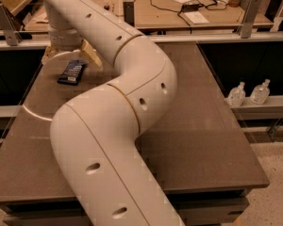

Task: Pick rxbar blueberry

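Note:
The rxbar blueberry (pixel 71 72) is a flat dark-blue wrapper with white lettering. It lies on the brown table (pixel 207 140) at the far left. My gripper (pixel 70 62) hangs just above and behind the bar, with its tan fingers (pixel 92 55) spread open to either side of the bar's far end. It holds nothing. My thick white arm (pixel 132 93) sweeps from the bottom of the view across the table to the gripper and hides much of the table's middle.
Two small clear bottles (pixel 247 94) stand on a low shelf right of the table. A wooden bench with cables (pixel 188 4) runs behind a metal rail (pixel 217 36). A pale curved mark (pixel 35 114) lies on the table's left side.

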### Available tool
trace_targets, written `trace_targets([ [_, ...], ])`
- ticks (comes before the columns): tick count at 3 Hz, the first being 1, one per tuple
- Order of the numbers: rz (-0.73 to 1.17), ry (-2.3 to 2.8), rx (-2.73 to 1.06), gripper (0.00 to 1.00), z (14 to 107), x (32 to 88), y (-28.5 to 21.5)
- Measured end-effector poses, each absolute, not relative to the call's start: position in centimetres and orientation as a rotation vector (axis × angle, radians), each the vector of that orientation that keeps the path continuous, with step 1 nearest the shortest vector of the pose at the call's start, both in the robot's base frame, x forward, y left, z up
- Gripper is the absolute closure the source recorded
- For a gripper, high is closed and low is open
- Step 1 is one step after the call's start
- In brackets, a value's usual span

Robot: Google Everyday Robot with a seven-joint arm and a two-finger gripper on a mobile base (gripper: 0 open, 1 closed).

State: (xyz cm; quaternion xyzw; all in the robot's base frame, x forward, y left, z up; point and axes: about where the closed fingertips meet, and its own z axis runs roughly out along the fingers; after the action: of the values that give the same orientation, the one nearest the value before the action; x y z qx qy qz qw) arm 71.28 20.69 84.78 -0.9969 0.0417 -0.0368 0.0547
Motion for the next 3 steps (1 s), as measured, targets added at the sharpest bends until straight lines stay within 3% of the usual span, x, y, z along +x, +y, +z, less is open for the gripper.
trace_targets([
  [3, -0.039, 0.112, -3.082, 0.0, 83.12, 70.47, 20.0],
])
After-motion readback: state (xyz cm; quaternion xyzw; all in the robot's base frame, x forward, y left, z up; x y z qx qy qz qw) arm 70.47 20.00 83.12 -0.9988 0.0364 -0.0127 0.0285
